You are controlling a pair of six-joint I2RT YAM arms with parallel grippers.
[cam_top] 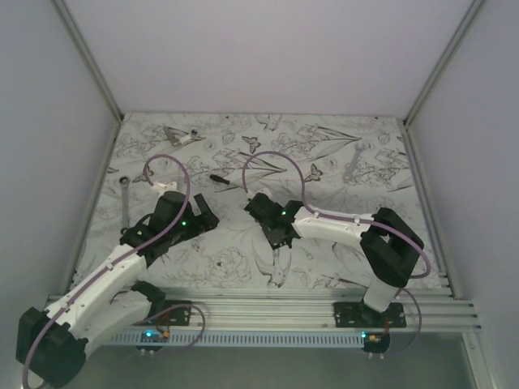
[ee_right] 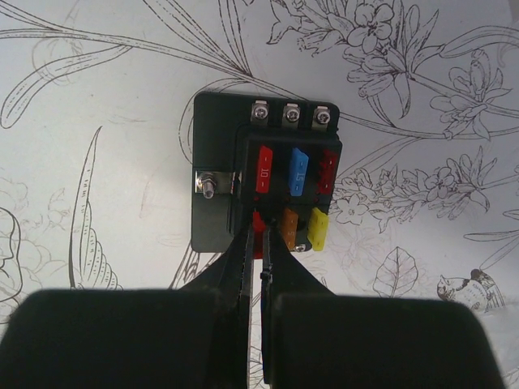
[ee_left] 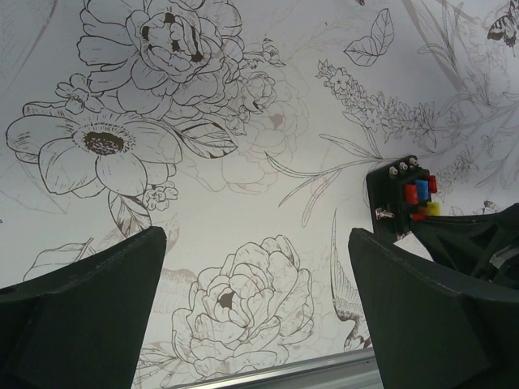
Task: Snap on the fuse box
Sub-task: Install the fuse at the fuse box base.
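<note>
Though bolted side by side on the grey ribbed aluminium rail (cam_top: pixel 268 312) at the near edge, reaching low over the white table sheet (cam_top: pixel 324 138) printed with black line flowers. At near left, left gripper (cam_top: pixel 201 212) with black fingers spread wide, holding nothing. Just to its right, right gripper (ee_right: pixel 259 239) with fingers pinched almost together, tips touching the near edge of the small black square plastic fuse box (ee_right: pixel 276 186), beside its lower red and orange fuses. Lying flat on the sheet, close to a printed bird. Farther back, a small black-handled tool (cam_top: pixel 220 177); at far left a silver ring spanner (cam_top: pixel 125 203), at far right a silver open wrench (cam_top: pixel 354 166).
</note>
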